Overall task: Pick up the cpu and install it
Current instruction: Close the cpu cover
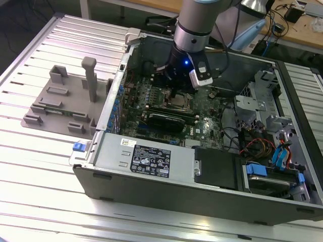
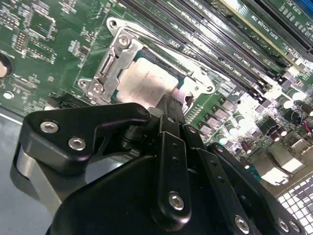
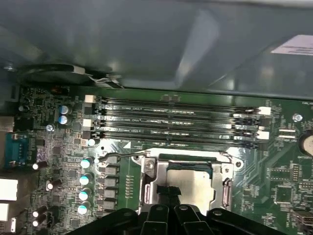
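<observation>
So the cpu [image 2: 144, 81] is lying flat in its socket frame [image 2: 105, 68] on the motherboard [image 1: 151, 98], inside the open computer case [image 1: 146, 161]. In both wrist views we see its pale metal top plate facing up, and it looks level with the frame around it rather than tilted. The gripper [image 2: 173, 100] is right over it, with its black tips drawn together and nothing clamped between them. They're sitting at one edge of the plate, though we can't say for sure if they're pressing on it or just above it. Handling-wise, we'd call this a light, stiff little slab with a slick top. The fragile part is underneath, so any skew or sideways shove in the socket could wreck the contacts. If it needs gripping, we'd take it by two opposite edges and keep it flat. Just past the socket in the first wrist view are the long memory slots [image 3: 176, 120]. The grey fixture [image 1: 65, 103] sits well apart, outside the case on the exterior view's left.
</observation>
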You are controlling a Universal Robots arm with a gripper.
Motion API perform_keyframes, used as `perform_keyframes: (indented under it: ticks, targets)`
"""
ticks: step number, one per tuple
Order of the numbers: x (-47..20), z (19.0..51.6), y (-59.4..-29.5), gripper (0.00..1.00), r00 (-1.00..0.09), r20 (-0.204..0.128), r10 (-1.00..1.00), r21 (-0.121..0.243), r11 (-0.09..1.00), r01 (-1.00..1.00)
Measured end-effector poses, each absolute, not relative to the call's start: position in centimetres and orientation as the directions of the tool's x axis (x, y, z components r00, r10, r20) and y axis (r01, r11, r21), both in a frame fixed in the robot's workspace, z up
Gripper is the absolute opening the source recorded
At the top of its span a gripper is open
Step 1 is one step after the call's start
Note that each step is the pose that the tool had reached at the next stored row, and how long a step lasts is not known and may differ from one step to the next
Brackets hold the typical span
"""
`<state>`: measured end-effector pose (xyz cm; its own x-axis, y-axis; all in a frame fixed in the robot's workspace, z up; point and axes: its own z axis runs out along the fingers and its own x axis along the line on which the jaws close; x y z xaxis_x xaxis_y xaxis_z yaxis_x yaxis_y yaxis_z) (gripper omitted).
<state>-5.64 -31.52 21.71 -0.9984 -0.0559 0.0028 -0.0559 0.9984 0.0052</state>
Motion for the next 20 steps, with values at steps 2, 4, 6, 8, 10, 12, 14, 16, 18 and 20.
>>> perform_keyframes:
  ticks: [2, 4, 6, 8, 10, 12, 14, 16, 18, 20]
  targets:
    - [-5.8, 21.6, -31.5, 0.11, -0.998, 0.003, -0.057, 0.005, 0.998, -0.057]
    - [-6.1, 21.4, -31.5, 0.11, -0.998, 0.003, -0.059, 0.005, 0.998, -0.059]
    - [-6.4, 21.1, -31.5, 0.11, -0.998, 0.003, -0.061, 0.005, 0.998, -0.061]
    - [-6.5, 21.0, -31.5, 0.11, -0.998, 0.003, -0.062, 0.006, 0.998, -0.062]
    - [-6.5, 20.9, -31.5, 0.11, -0.998, 0.002, -0.062, 0.006, 0.998, -0.062]
    - [-6.5, 20.8, -31.5, 0.11, -0.998, 0.003, -0.062, 0.006, 0.998, -0.062]
    - [-6.5, 20.5, -31.5, 0.11, -0.998, 0.003, -0.062, 0.006, 0.998, -0.062]
    - [-6.6, 20.4, -31.5, 0.11, -0.998, 0.003, -0.062, 0.006, 0.998, -0.062]
    - [-6.9, 20.4, -31.5, 0.11, -0.998, 0.001, -0.062, 0.006, 0.998, -0.062]
    - [-7.0, 20.3, -31.5, 0.11, -0.998, -0.001, -0.062, 0.006, 0.998, -0.062]
